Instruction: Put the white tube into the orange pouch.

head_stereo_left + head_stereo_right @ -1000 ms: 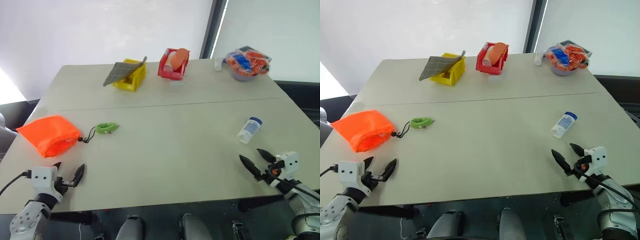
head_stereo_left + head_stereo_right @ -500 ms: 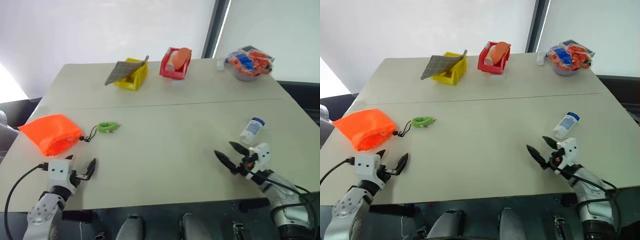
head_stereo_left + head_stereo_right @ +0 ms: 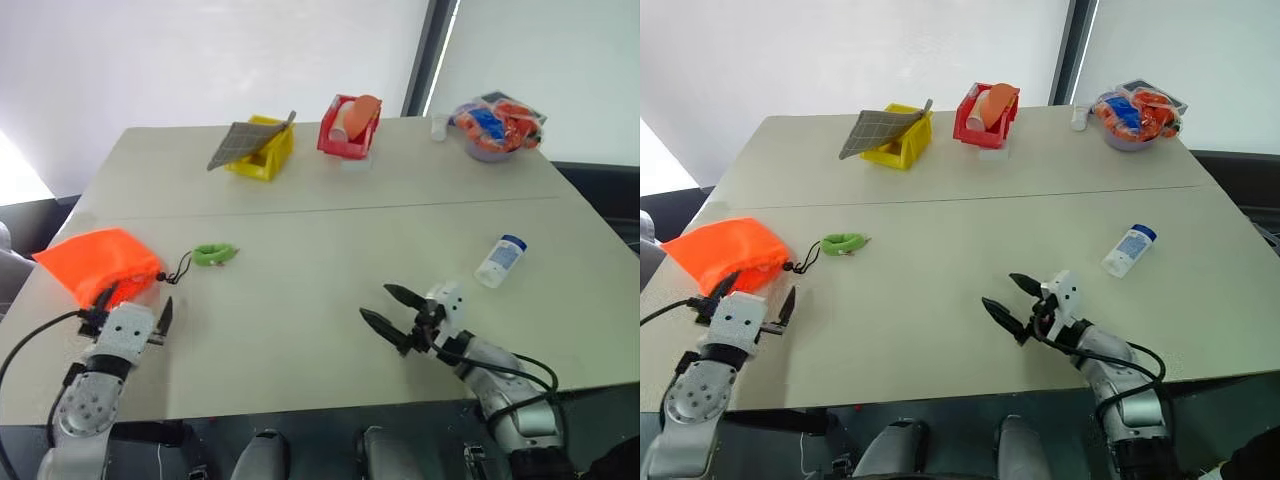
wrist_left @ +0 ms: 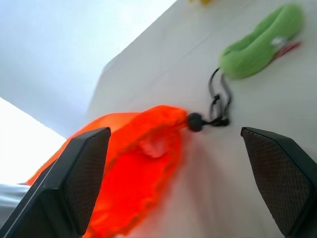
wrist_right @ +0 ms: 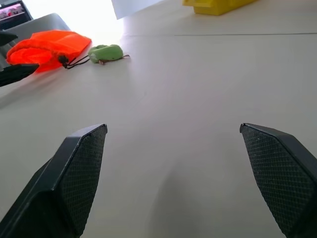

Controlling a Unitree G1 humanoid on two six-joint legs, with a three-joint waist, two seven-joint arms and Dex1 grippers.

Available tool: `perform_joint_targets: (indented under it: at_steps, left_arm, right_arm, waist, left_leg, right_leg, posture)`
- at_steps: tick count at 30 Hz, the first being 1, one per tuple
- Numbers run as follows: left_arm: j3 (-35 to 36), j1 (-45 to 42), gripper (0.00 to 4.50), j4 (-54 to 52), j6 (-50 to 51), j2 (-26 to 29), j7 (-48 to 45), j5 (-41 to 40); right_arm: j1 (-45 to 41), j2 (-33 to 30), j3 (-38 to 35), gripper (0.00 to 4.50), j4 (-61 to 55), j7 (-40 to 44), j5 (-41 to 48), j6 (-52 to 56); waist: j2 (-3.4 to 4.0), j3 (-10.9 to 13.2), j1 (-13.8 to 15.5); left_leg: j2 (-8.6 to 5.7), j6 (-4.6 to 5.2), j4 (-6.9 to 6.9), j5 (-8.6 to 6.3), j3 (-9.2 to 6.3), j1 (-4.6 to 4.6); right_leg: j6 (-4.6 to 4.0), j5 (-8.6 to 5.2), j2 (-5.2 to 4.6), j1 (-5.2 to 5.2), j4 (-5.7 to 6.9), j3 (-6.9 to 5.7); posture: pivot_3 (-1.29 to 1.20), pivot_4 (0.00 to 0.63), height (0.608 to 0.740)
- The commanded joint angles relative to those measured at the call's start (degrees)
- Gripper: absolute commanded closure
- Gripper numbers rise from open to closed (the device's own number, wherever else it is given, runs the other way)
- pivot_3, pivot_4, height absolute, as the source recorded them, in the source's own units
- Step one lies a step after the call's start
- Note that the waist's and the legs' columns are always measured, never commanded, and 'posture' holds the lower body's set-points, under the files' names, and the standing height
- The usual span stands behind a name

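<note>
One white tube (image 3: 499, 260), blue-capped, lying flat; orange pouch (image 3: 98, 267) crumpled

No legible text, brand, number or sign anywhere. The white tube (image 3: 499, 260) carries what may be a printed label, too small to read. The packets in the bowl (image 3: 487, 150) show colour only.
</note>
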Motion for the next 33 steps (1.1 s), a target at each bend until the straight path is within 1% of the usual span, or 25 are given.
perform_joint_targets:
  at_steps: [1,7,16,18,19,21,22,23,24,25,26,30,33]
  left_arm:
    - [1.84,-1.58,0.00,-0.04,2.95,1.59,2.30,2.89]
    - [2.07,-5.33,0.00,2.36,8.41,3.02,3.54,4.98]
    - [3.06,-11.11,0.00,13.12,11.49,6.24,4.14,3.11]
    - [3.11,-11.78,0.53,14.30,10.82,6.78,4.02,2.40]
    - [3.21,-12.10,0.91,14.53,10.67,6.97,3.93,1.98]
    - [3.37,-12.56,1.87,14.79,10.40,7.24,3.75,1.17]
    - [3.33,-12.65,2.43,14.84,10.33,7.37,3.70,0.90]
    - [3.22,-12.72,3.10,14.95,10.25,7.52,3.45,0.57]
    - [3.07,-12.72,3.53,14.99,10.24,7.69,3.28,0.37]
    - [2.93,-12.69,4.07,14.92,10.30,7.81,3.22,0.22]
    - [2.82,-12.59,4.45,14.65,10.48,7.84,3.08,0.01]
    - [2.48,-12.09,4.45,12.63,11.55,7.17,2.33,-0.99]
    - [2.16,-12.36,4.45,10.29,13.60,5.31,0.25,-4.04]
  right_arm:
    - [-0.90,0.43,0.27,0.05,-2.22,-0.36,-0.06,-0.19]
    - [-0.86,0.75,0.84,0.05,-3.03,-0.92,0.16,0.25]
    - [0.82,1.20,0.77,0.05,-5.27,-2.22,0.67,0.21]
    - [1.26,1.06,0.91,0.00,-6.47,-1.70,1.46,0.61]
    - [1.44,0.73,1.10,0.00,-7.14,-1.14,1.68,0.69]
    - [1.64,-0.27,1.77,0.00,-8.10,0.27,1.24,0.51]
    - [1.69,-0.65,2.03,0.00,-8.35,0.80,0.95,0.42]
    - [1.72,-1.41,2.68,0.00,-8.50,1.64,0.05,-0.06]
    - [1.76,-2.13,3.32,0.00,-8.57,2.40,-0.78,-0.58]
    - [1.78,-2.73,3.87,0.00,-8.60,3.00,-1.39,-0.96]
    - [1.73,-3.25,4.41,0.00,-8.60,3.50,-1.97,-1.28]
    - [1.29,-3.06,4.99,0.00,-8.03,3.56,-2.44,-1.82]
    - [1.03,-2.78,5.28,0.00,-7.49,3.56,-2.64,-2.22]
  waist:
    - [-0.01,0.00,-0.01]
    - [-0.03,-0.01,-0.02]
    - [-0.15,-0.05,-0.12]
    - [-0.15,-0.05,-0.09]
    - [-0.16,-0.06,-0.09]
    - [-0.20,-0.07,-0.07]
    - [-0.20,-0.07,-0.06]
    - [-0.21,-0.08,-0.06]
    - [-0.21,-0.08,-0.06]
    - [-0.22,-0.09,-0.06]
    - [-0.22,-0.09,-0.07]
    - [-0.23,-0.09,-0.07]
    - [-0.24,-0.09,-0.06]
  left_leg:
    - [0.00,0.04,0.00,0.02,0.00,0.00]
    - [0.00,0.17,-0.02,0.10,-0.01,0.01]
    - [0.02,0.17,-0.01,0.11,-0.06,0.06]
    - [0.02,0.17,-0.01,0.11,-0.05,0.05]
    - [0.02,0.17,0.00,0.12,-0.05,0.04]
    - [0.02,0.17,0.00,0.12,-0.05,0.04]
    - [0.02,0.17,0.00,0.12,-0.05,0.05]
    - [0.02,0.17,-0.01,0.12,-0.05,0.05]
    - [0.02,0.16,-0.01,0.12,-0.05,0.05]
    - [0.02,0.16,0.00,0.12,-0.05,0.05]
    - [0.02,0.16,0.00,0.12,-0.05,0.05]
    - [0.02,0.16,-0.01,0.12,-0.05,0.05]
    - [0.02,0.16,0.00,0.12,-0.05,0.05]
  right_leg:
    - [0.01,0.00,0.00,0.01,0.00,0.00]
    - [0.02,0.01,0.03,0.00,0.09,-0.01]
    - [0.03,0.01,0.08,-0.17,0.50,-0.01]
    - [0.03,0.01,0.07,-0.16,0.49,-0.01]
    - [0.03,0.01,0.07,-0.16,0.49,-0.01]
    - [0.03,0.01,0.06,-0.16,0.49,-0.01]
    - [0.03,0.01,0.06,-0.16,0.49,-0.01]
    - [0.03,0.01,0.06,-0.16,0.49,-0.01]
    - [0.03,0.01,0.06,-0.15,0.49,-0.01]
    - [0.03,0.01,0.06,-0.15,0.49,-0.01]
    - [0.03,0.01,0.06,-0.15,0.49,-0.01]
    - [0.03,0.01,0.07,-0.16,0.49,-0.01]
    - [0.03,0.01,0.06,-0.15,0.49,-0.01]
  posture:
    - [0.00,0.150,0.740]
    - [0.00,0.150,0.740]
    - [0.00,0.150,0.740]
    - [0.00,0.150,0.740]
    - [0.00,0.150,0.740]
    - [0.00,0.150,0.740]
    - [0.00,0.150,0.740]
    - [0.00,0.150,0.740]
    - [0.00,0.150,0.740]
    - [0.00,0.150,0.740]
    - [0.00,0.150,0.740]
    - [0.00,0.150,0.740]
    - [0.00,0.150,0.740]
